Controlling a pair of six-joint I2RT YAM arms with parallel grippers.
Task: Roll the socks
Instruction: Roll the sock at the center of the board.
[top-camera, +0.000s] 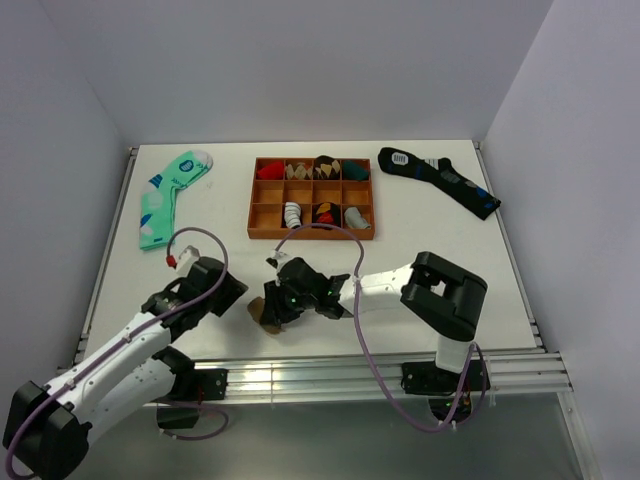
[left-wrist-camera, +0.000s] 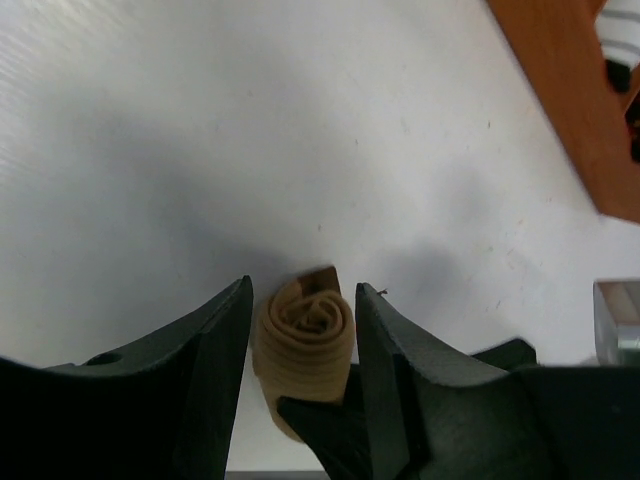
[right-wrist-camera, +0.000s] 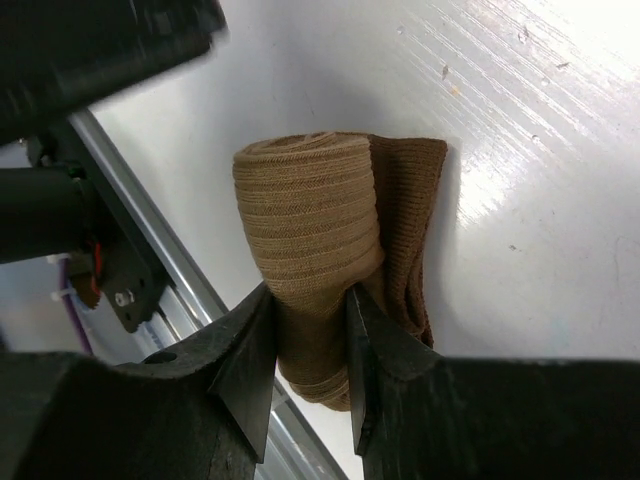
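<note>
Pincers (right-wrist-camera: 308, 345) around rolled socks (right-wrist-camera: 310, 215)

In the top view, black fingers (top-camera: 290, 300) cover most of the socks (top-camera: 266, 314). The left wrist view cuts the wooden tray (left-wrist-camera: 580, 110) at its upper right corner; the tray's contents are too small to identify.
</note>
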